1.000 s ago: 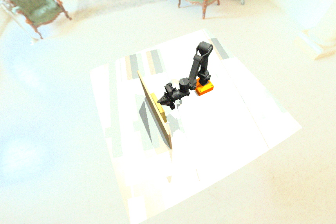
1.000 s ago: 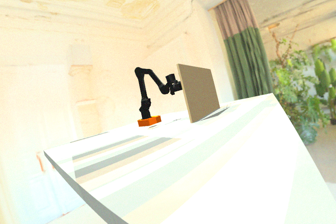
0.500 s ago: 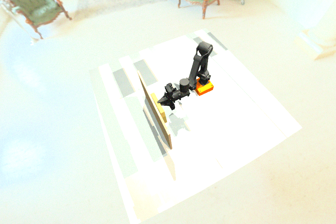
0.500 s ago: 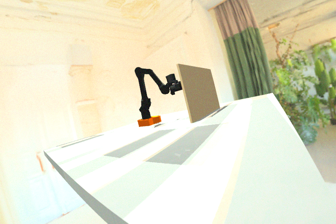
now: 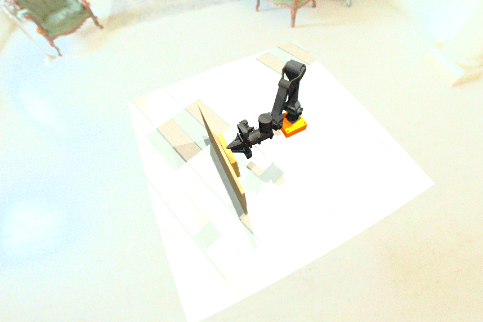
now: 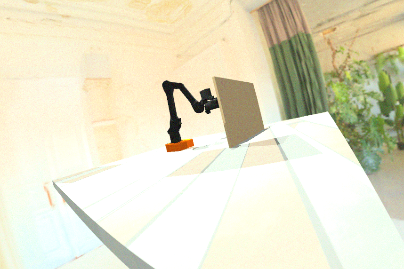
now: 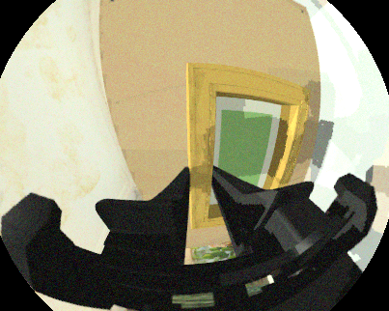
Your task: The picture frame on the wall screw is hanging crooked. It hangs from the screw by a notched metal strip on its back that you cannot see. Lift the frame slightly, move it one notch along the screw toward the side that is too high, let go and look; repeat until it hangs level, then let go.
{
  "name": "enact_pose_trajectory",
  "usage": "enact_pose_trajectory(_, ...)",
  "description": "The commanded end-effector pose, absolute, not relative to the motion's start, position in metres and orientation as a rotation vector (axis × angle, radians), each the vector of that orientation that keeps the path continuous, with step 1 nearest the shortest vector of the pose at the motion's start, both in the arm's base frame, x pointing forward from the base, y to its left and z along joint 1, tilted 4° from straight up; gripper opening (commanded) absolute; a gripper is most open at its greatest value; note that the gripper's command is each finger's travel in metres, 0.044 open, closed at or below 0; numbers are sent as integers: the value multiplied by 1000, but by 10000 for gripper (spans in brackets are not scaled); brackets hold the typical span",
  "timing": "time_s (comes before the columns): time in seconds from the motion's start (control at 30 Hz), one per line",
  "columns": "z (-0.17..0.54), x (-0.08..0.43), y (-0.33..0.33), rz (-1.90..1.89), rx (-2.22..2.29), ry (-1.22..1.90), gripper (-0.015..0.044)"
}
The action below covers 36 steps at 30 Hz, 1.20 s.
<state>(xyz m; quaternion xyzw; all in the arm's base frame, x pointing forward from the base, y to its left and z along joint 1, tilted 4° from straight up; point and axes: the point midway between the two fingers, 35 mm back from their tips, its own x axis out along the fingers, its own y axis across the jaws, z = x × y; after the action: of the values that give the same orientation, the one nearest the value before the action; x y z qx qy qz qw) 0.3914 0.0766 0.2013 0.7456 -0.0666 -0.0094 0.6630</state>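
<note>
- Fingers (image 5: 227, 148) closed on one bar of the yellow picture frame (image 5: 235, 161) (image 7: 200, 121).
- Upright tan panel (image 5: 224, 162) (image 6: 239, 109) (image 7: 147, 58) just behind.
- Green picture inside; screw hidden from view.
</note>
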Motion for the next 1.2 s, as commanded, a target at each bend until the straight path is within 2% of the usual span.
enact_pose_trajectory(0.0,202,391,76,-20,1690,-157,0)
enact_pose_trajectory(1.17,197,392,77,-21,1686,-152,0)
